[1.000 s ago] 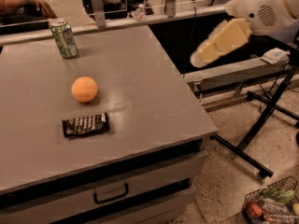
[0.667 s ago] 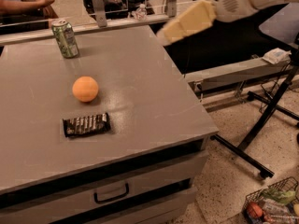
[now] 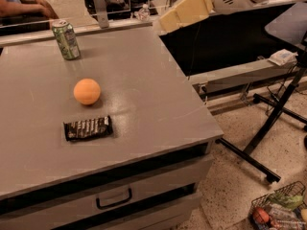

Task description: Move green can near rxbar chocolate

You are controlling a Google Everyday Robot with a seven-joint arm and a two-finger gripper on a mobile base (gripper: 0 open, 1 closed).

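Observation:
The green can (image 3: pixel 65 40) stands upright near the far left of the grey table (image 3: pixel 144 80). The rxbar chocolate (image 3: pixel 88 128), a dark shiny bar, lies flat toward the table's front left. My gripper (image 3: pixel 184 11), with pale yellow fingers, hangs above the table's far right corner, well to the right of the can and apart from it. It holds nothing that I can see.
An orange ball (image 3: pixel 87 91) sits between the can and the bar. A drawer handle (image 3: pixel 114 199) is on the table's front. A black stand (image 3: pixel 268 123) and a wire basket (image 3: pixel 278 210) are on the floor at right. A person's arm (image 3: pixel 21 4) is behind the table.
My arm has swung left from beyond the table's right side to above its far right corner. The can, ball and bar have not moved.

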